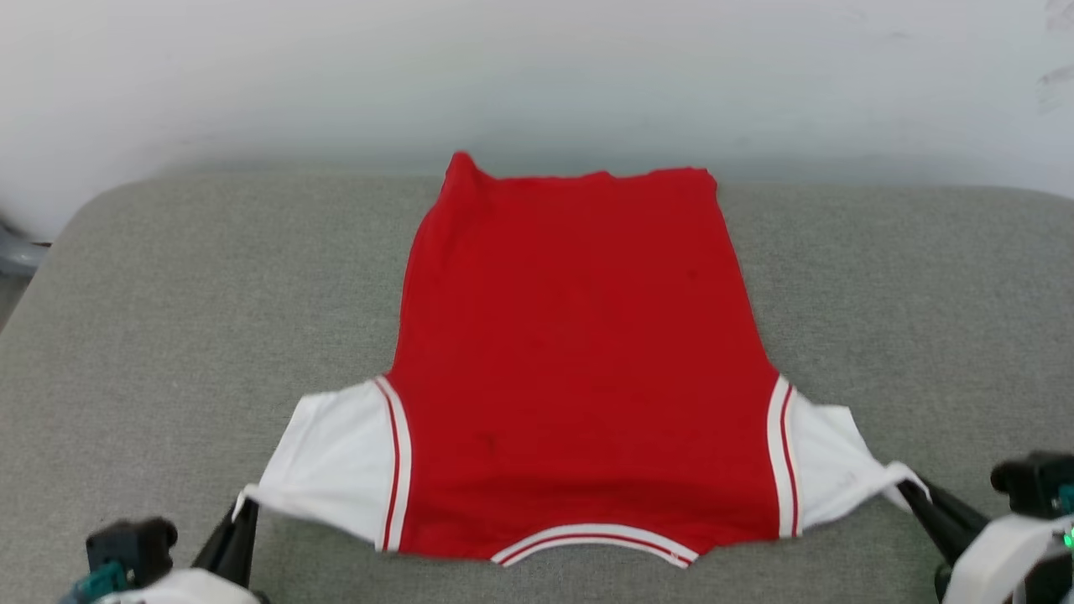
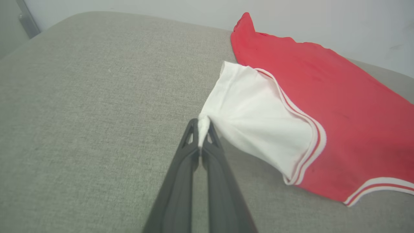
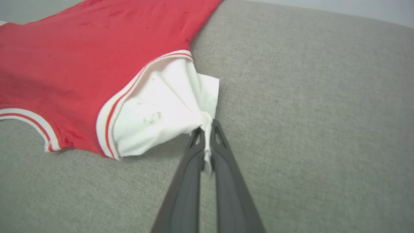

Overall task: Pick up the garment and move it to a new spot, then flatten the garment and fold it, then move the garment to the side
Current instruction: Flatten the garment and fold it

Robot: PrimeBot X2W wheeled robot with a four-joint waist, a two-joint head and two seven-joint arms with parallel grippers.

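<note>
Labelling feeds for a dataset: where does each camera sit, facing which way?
Head view: on the head, looking down at the garment on the grey cushion; left gripper lower left, right gripper lower right.
Left wrist view: left wrist, looking along its fingers, shut on a white sleeve.
Right wrist view: right wrist, along its fingers, shut on the other sleeve.
Shared: the garment, in all three.
</note>
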